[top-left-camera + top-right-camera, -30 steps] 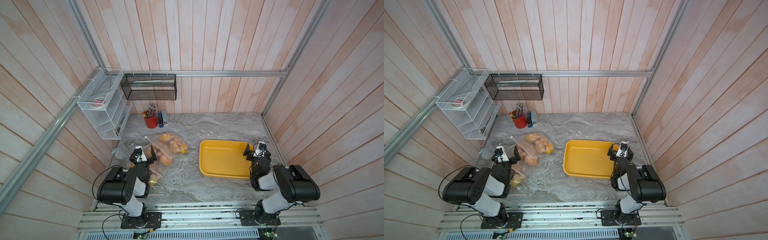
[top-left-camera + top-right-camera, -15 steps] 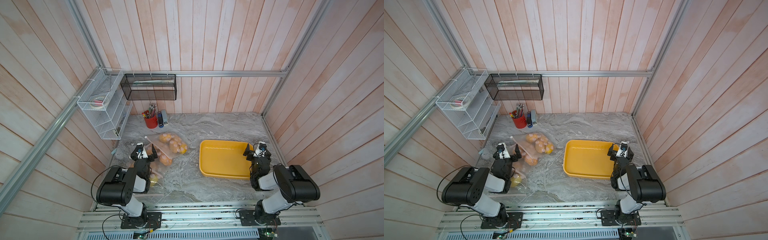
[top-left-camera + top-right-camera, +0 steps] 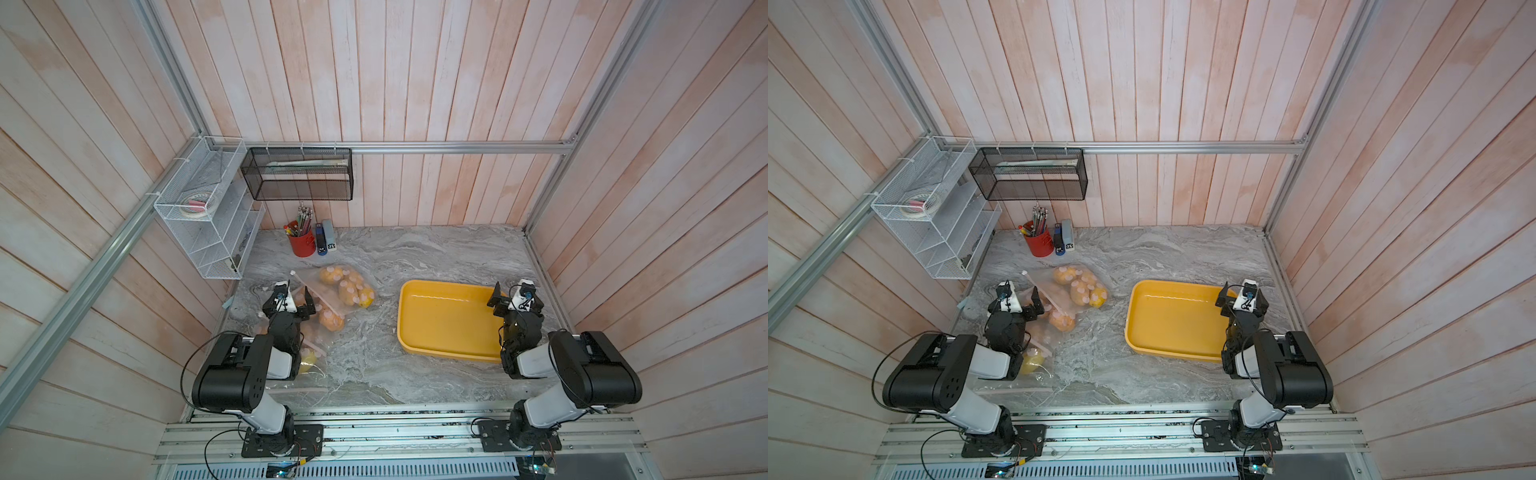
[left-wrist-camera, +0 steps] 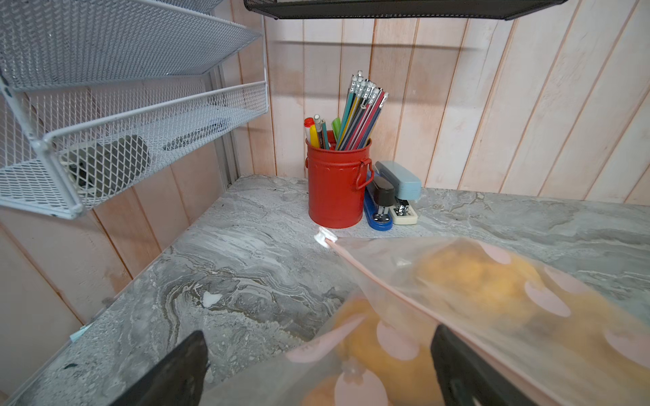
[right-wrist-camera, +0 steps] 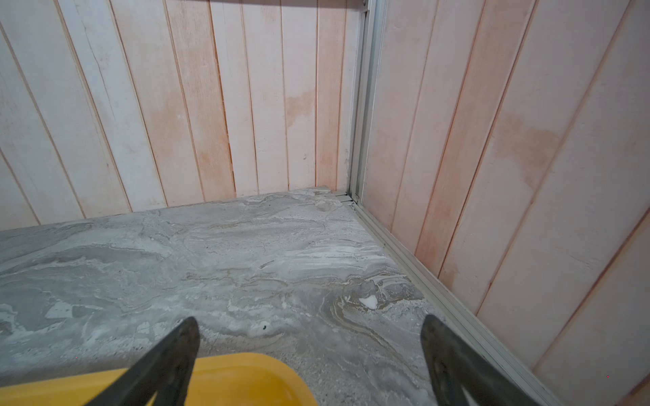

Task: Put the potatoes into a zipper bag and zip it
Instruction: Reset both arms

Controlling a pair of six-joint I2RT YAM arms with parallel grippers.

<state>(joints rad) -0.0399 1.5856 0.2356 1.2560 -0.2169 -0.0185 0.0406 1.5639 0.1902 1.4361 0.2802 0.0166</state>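
Folded back low on both sides, with left end effector (image 3: 292, 304) and right end effector (image 3: 516, 300) spread wide, gripping nothing.

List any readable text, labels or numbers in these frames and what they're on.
None legible.
On the pencils in the red cup: print too small to read, if any.
On the grey stapler: dark marks on its base, too small to read.
On the zipper bag: pink dots only, no lettering.
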